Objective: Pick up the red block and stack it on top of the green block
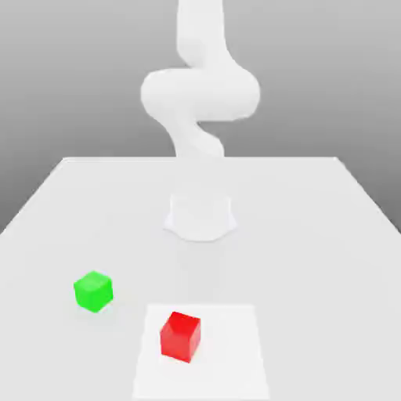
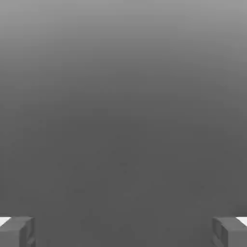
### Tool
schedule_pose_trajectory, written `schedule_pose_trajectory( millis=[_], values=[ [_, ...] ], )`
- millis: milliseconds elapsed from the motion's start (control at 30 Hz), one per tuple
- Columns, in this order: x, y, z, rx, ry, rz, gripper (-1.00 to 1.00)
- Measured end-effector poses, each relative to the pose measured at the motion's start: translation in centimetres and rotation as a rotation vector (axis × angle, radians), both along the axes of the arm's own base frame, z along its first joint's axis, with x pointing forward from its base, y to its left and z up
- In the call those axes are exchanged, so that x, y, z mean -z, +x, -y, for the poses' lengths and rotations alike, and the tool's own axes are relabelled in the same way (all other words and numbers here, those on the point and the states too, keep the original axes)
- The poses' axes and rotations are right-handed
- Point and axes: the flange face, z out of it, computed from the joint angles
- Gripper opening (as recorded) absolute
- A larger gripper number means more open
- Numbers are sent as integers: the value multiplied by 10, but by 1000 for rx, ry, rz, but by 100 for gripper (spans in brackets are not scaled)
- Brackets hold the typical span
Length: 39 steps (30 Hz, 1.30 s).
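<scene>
Nearest the exterior camera, the red block is sitting on a paler square patch of the counter, toward that patch's left side in the exterior view. It is resting flat and square, with nothing touching it, so its upper faces are lying free for a descent from above. A little farther back, and off to the exterior view's left, the green block is waiting on the bare counter, near the red one but clearly apart from it, its top uncovered and ready to receive a load.

Farther back again, the arm's base is standing at the middle of the counter, and the white arm is coiling upward from it and running out past the picture's upper edge. In the hand view, the tool is showing two grey fingertips set wide apart at opposite sides, so it is released and carrying nothing, and between them only plain grey backdrop is appearing. Judging by this, the pick-up is not yet begun; the tool will need to come over the red block first.
</scene>
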Motion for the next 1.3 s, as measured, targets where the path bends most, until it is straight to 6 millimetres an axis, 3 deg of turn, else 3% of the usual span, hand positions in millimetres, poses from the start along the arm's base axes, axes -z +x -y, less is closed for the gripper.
schedule_pose_trajectory(
  millis=[167,333,467,600,733,867,900,1133,1300],
  values=[
    [111,53,8,71,31,-175,0],
    [223,74,17,142,61,-343,0],
    [312,70,23,201,86,-476,0],
    [395,49,29,263,110,-609,0],
    [461,27,30,303,126,-700,0],
    [505,25,29,306,127,-707,0],
    [513,24,29,306,127,-707,-100],
    [514,24,29,306,127,-707,-100],
    [468,25,29,306,127,-707,-100]
  ],
)
